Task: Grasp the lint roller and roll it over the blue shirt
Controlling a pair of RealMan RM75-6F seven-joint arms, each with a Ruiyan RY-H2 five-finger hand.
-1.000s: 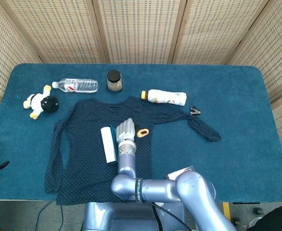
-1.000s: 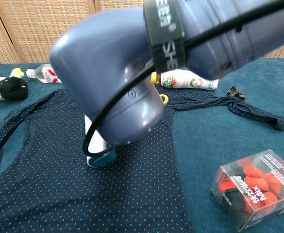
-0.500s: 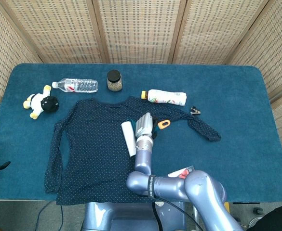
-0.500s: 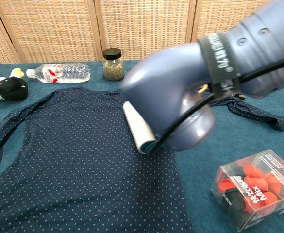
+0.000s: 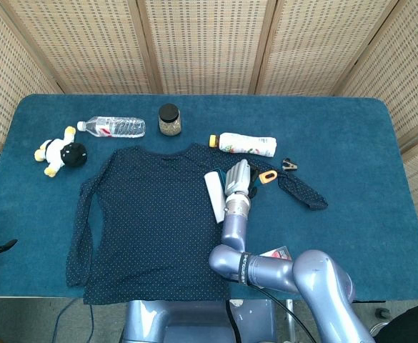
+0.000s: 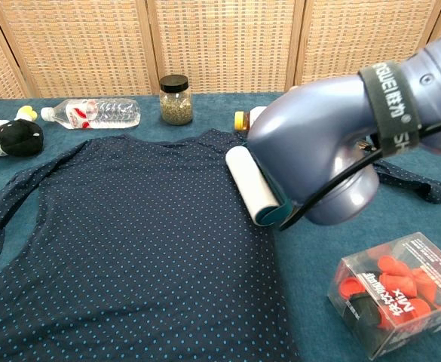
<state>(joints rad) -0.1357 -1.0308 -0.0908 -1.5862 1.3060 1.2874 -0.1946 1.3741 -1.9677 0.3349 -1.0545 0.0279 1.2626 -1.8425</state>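
The dark blue dotted shirt (image 5: 144, 221) lies spread flat on the blue table, filling the lower left of the chest view (image 6: 130, 249). My right hand (image 5: 238, 179) grips the lint roller's teal handle near the shirt's right edge, below the collar. The white roll (image 5: 214, 196) rests on the fabric, and the handle's orange ring (image 5: 267, 176) points toward the right sleeve. In the chest view the roll (image 6: 250, 183) shows beside my grey right arm (image 6: 318, 158), which hides the hand. My left hand shows only at the far left edge of the head view.
Behind the shirt stand a water bottle (image 5: 113, 127), a dark-lidded jar (image 5: 168, 119) and a white bottle lying on its side (image 5: 247, 145). A plush toy (image 5: 62, 153) sits far left. A small clip (image 5: 289, 165) lies by the right sleeve. A clear box of red pieces (image 6: 395, 292) is front right.
My right hand has carried the roller to the right across the shirt, from its middle to its right edge, and slightly farther back toward the collar.
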